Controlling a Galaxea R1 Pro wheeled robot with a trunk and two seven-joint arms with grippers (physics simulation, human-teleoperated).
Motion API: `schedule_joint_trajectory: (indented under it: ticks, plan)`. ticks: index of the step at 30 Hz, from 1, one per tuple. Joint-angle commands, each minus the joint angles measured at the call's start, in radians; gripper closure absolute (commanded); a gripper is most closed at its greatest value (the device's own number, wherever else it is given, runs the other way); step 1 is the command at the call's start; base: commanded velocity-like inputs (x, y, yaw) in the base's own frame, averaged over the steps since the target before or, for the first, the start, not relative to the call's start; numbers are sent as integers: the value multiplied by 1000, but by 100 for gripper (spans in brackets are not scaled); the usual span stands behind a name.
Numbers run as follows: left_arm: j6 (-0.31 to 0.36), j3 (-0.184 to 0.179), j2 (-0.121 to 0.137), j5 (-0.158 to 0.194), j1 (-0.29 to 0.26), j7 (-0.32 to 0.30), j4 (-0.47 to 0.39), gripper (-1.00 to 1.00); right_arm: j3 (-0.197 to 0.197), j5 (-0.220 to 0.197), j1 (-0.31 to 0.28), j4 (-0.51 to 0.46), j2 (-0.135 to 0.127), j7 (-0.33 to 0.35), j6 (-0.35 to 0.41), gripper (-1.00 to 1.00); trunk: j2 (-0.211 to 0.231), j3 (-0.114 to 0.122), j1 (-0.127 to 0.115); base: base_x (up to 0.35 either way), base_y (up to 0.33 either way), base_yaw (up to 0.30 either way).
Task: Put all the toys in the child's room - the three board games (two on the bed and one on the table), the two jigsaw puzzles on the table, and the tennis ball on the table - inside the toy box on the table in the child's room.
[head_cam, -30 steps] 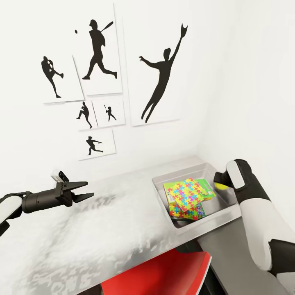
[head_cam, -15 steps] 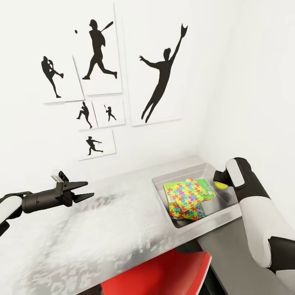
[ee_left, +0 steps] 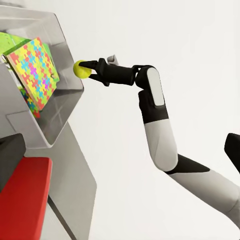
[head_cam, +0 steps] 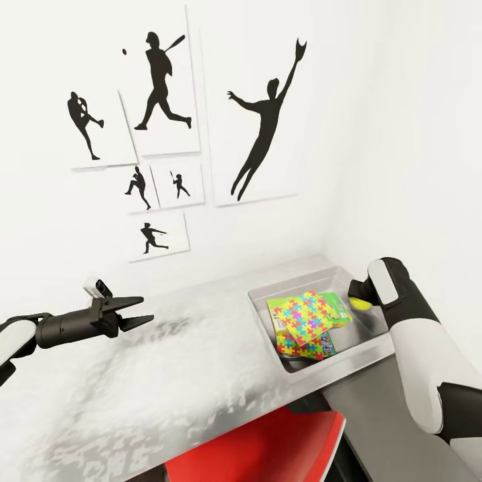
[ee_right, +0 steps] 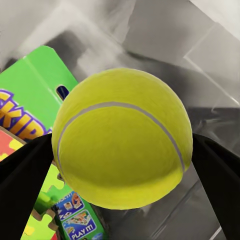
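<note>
A grey toy box (head_cam: pixel 268 293) stands at the table's right end, by the corner of the walls. Inside it lie colourful jigsaw puzzle boxes (head_cam: pixel 306 318) on a green board game (head_cam: pixel 340 309). My right gripper (head_cam: pixel 358 299) is shut on the yellow tennis ball (head_cam: pixel 362 303) and holds it over the box's right side. In the left wrist view the tennis ball (ee_left: pixel 80 69) hangs just above the box wall (ee_left: pixel 65 85). It looms close in the right wrist view, the ball (ee_right: pixel 123 150) above the green game (ee_right: pixel 30 95). My left gripper (head_cam: pixel 139 311) hovers open over the table's left part.
The white table (head_cam: pixel 174 375) runs along a wall hung with black silhouette posters (head_cam: pixel 164 87). A red chair (head_cam: pixel 268 445) sits tucked under the table's front edge. Another white wall closes the right side behind the box.
My right arm has drifted slightly left and up with the tennis ball in its grip. The left arm has stayed still.
</note>
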Motion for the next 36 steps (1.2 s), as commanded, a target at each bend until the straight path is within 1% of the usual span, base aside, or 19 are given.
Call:
schedule_joint_trajectory:
  ticks: [1, 4, 5, 7, 12, 14, 18, 24, 36]
  plan:
    - [2, -3, 1, -1, -2, -6, 1, -100, 0, -11, -1, -1, 0, -10, 2, 100, -2, -2, 1, 0, 0, 0]
    - [2, -3, 1, -1, -2, -6, 1, -100, 0, -15, -3, 0, -5, -9, 2, 100, -2, -2, 1, 0, 0, 0]
    - [2, -3, 1, -1, -2, -6, 1, -100, 0, -15, -4, 1, -6, -9, 2, -100, -2, -2, 1, 0, 0, 0]
    - [2, -3, 1, -1, -2, -6, 1, -100, -1, -19, -21, 27, -9, -7, 2, -100, -2, -2, 1, 0, 0, 0]
    - [2, -3, 1, -1, -2, -6, 1, -100, -7, -22, -75, 132, -16, -1, 2, -100, -2, -2, 1, 0, 0, 0]
    - [2, -3, 1, -1, -2, -7, 1, -100, -8, -23, -99, 179, -16, -1, 2, -100, -2, -2, 1, 0, 0, 0]
    - [2, -2, 1, -1, -2, -7, 1, -100, -9, -22, -129, 229, -12, -1, 2, -100, -2, -2, 1, 0, 0, 0]
    - [2, -2, 1, -1, -2, -7, 1, -100, -10, -21, -137, 242, -13, 0, 2, -100, -2, -2, 1, 0, 0, 0]
    - [2, -2, 1, -1, -2, -7, 1, -100, -12, -26, -138, 239, -19, 0, 2, -100, -2, -2, 1, 0, 0, 0]
